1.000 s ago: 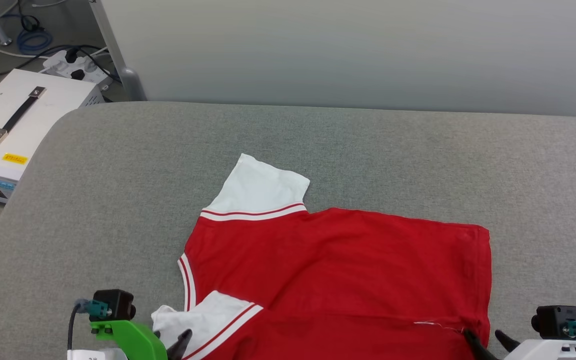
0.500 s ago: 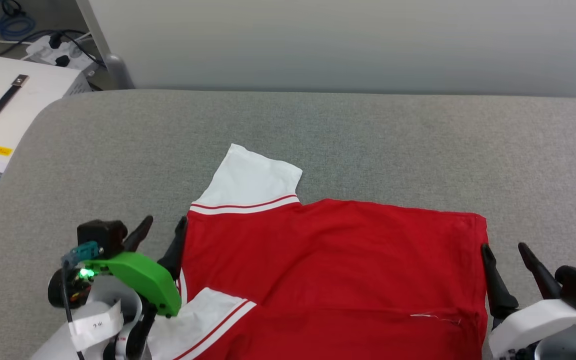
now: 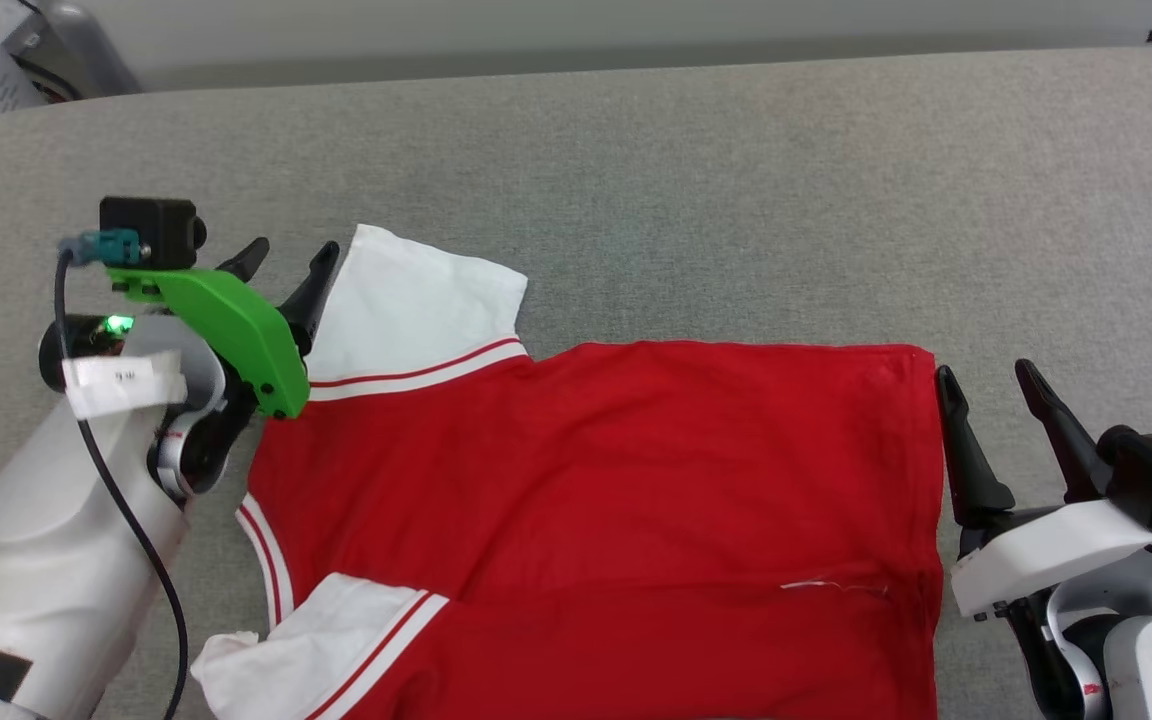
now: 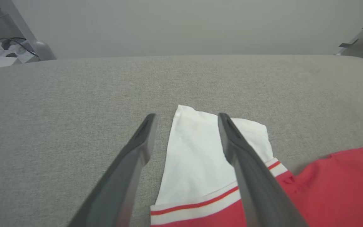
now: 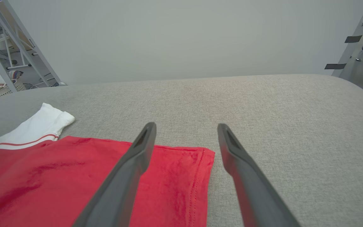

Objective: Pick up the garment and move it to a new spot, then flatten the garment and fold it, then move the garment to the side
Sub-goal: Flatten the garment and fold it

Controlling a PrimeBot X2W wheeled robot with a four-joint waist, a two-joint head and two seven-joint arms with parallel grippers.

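Both grippers are now sitting much farther up the sides of the garment (image 3: 596,480) than a second ago, when they were down at its near corners (the head camera has also tipped down, so part of that shift is the view's own). The garment is lying spread out, plain red side up, in the middle of the grey cushion (image 3: 736,180), neck end toward the robot's left and hem toward its right. One white sleeve (image 3: 416,300) is pointing away from the robot and the other sleeve (image 3: 326,640) is lying crumpled at the near left edge. The left gripper (image 3: 292,250) is hovering at the far sleeve with its fingers spread wide. In its wrist view one finger is lying over the white cloth and the other over bare cushion, so it is straddling the sleeve's outer edge. The right gripper (image 3: 982,370), equally spread and holding nothing, is straddling the hem's far corner (image 5: 200,157) in the same way. Whether any fingertip is touching cloth cannot be told. This mirrored placement is probably setting up a pinch on the two far ends, so the cloth can be pulled taut or brought over evenly, which suggests the flattening and folding stage is under way.
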